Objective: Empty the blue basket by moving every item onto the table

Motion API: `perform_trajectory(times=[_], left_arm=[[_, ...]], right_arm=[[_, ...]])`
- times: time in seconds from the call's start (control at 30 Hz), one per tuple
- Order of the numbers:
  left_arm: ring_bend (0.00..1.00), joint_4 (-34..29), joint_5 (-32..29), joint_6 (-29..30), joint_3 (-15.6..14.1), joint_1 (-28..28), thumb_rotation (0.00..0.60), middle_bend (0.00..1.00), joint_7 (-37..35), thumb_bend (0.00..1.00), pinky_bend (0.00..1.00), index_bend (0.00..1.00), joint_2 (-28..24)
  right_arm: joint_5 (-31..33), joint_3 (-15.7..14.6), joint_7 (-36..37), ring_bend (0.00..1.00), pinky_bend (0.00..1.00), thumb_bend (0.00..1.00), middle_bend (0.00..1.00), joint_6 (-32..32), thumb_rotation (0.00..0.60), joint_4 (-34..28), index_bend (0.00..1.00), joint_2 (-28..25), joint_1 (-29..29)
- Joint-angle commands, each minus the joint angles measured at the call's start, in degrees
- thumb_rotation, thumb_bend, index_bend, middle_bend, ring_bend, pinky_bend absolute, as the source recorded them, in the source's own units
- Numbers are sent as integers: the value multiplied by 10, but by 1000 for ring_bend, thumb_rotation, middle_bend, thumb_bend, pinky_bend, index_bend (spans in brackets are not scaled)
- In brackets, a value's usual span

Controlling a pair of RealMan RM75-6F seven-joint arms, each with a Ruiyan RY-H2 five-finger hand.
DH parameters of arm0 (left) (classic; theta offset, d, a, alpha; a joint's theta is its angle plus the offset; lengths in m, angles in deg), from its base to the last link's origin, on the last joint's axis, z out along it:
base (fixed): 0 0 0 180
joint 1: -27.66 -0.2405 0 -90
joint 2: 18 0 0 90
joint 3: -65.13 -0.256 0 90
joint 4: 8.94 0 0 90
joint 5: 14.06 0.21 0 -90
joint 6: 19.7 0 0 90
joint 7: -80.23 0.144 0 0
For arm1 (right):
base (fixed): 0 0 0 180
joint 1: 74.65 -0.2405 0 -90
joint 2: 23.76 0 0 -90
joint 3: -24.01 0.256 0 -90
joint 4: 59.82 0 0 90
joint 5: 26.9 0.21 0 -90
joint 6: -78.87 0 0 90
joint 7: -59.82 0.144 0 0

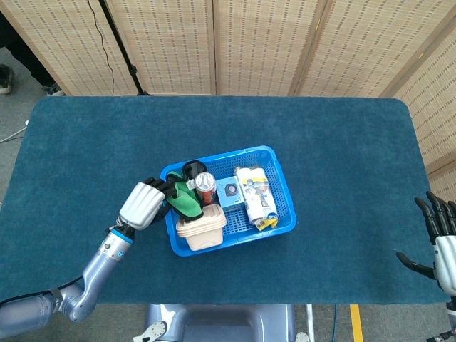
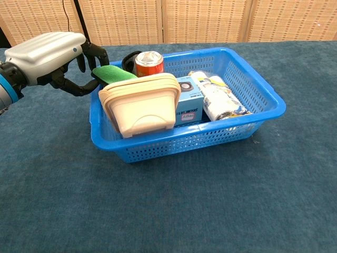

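Observation:
The blue basket (image 1: 283,182) (image 2: 261,94) sits mid-table. In it are a red can (image 1: 206,187) (image 2: 149,62), a beige lidded container (image 1: 201,229) (image 2: 141,107), a small blue box (image 1: 229,192) (image 2: 187,101), a white wrapped package (image 1: 256,197) (image 2: 219,101) and a black item (image 1: 192,169), partly hidden. My left hand (image 1: 144,204) (image 2: 48,57) reaches over the basket's left rim and grips a green cloth-like item (image 1: 187,200) (image 2: 113,73) between fingers and thumb. My right hand (image 1: 442,231) hangs at the table's right edge, fingers spread, holding nothing.
The dark blue table cloth (image 1: 335,142) (image 2: 174,205) stretches wide on all sides of the basket. Wicker screens (image 1: 249,43) stand behind the table's far edge. A black stand and cable (image 1: 121,43) rise at the back left.

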Motion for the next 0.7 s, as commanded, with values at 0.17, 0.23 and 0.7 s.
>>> perform_trajectory(times=[0.17, 0.23, 0.7], left_arm=[[473, 8, 8, -5, -6, 8, 600, 495, -9, 744, 527, 609, 7], [516, 13, 16, 10, -2, 8, 600, 541, -15, 822, 567, 667, 8], [562, -73, 17, 129, 105, -14, 600, 588, -105, 878, 593, 726, -150]], right_arm=[[-4, -4, -1, 0, 0, 0, 0, -3, 600, -3, 0, -5, 1], [-4, -5, 3, 0, 0, 0, 0, -3, 600, -4, 0, -6, 1], [-7, -7, 9, 0, 0, 0, 0, -5, 600, -5, 0, -6, -1]])
